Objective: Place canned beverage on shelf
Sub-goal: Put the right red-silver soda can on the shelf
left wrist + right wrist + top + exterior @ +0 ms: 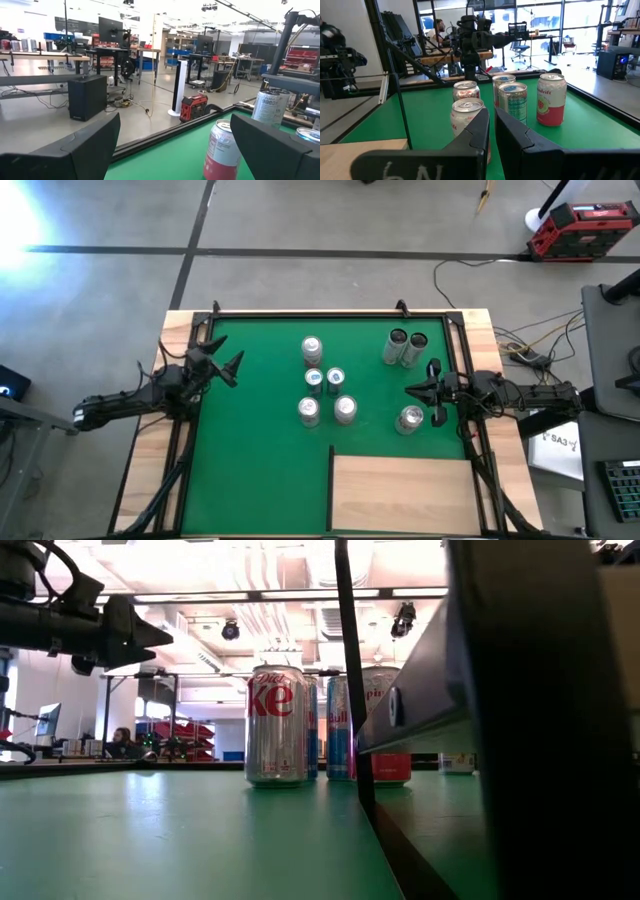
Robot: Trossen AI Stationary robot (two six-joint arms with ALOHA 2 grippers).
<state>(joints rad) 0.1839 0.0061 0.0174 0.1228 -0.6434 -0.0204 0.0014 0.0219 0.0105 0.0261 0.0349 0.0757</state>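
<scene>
Eight cans (313, 348) stand on the green surface (260, 460), none on the shelf (405, 492) at its near right corner. From table height we see the shelf's dark edge leaving several cans in plain view. Our left pincer (222, 363) hangs wide open, grasping nothing; our right pincer (413, 390) is clenched empty just beside one can (409, 419).

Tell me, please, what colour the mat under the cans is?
Green mat, clearest in the high view.

pale wooden shelf (405, 492) flat; cans (326, 392) upright beyond.
</scene>
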